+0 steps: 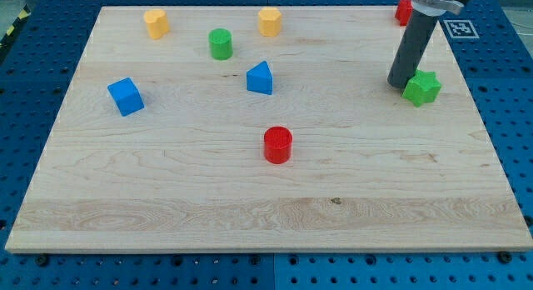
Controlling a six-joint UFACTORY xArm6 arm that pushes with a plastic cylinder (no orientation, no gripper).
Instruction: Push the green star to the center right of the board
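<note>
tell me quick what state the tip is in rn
My tip: no gripper, holding nothing, down on the board right beside the green star, on its left.

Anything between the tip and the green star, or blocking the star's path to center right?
Nothing visible. My tip sits right against the green star, on its left in the view. The star is already near the board's right side; no block lies beside it there.

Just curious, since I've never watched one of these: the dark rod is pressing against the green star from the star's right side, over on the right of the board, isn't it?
Not quite. In the camera view my tip stands against the green star on the star's left side, not its right. The rest holds: both are on the right part of the board.
</note>
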